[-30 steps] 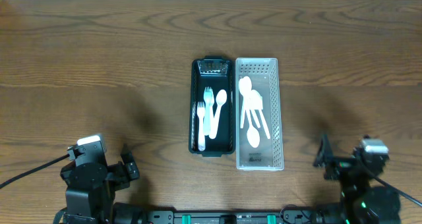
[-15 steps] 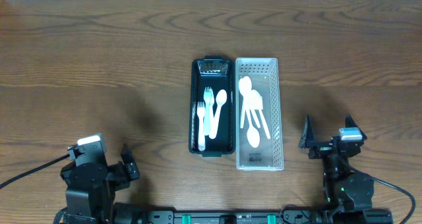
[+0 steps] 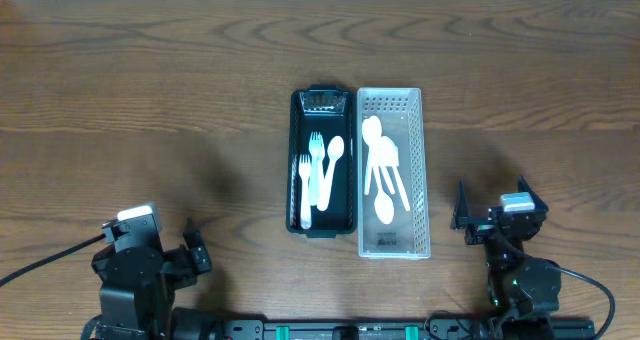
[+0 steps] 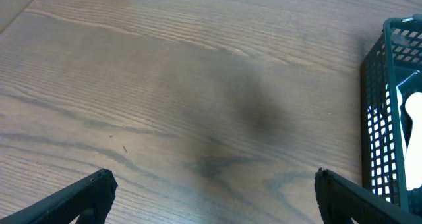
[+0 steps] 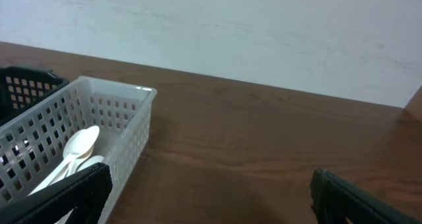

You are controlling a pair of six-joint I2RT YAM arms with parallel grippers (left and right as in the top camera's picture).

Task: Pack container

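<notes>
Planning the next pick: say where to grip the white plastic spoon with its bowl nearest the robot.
Take the white plastic spoon by its neck from straight above: it lies flat in the clear perforated basket, its handle seemingly crossing other spoons.

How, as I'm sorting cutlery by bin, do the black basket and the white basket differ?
Colour: the black basket is dark, the white basket pale. Length: the white basket reaches nearer the robot than the black basket; their far ends line up. Contents: the black basket holds forks plus one spoon, the white basket only spoons. Both are perforated oblong baskets lying side by side on the table.
</notes>
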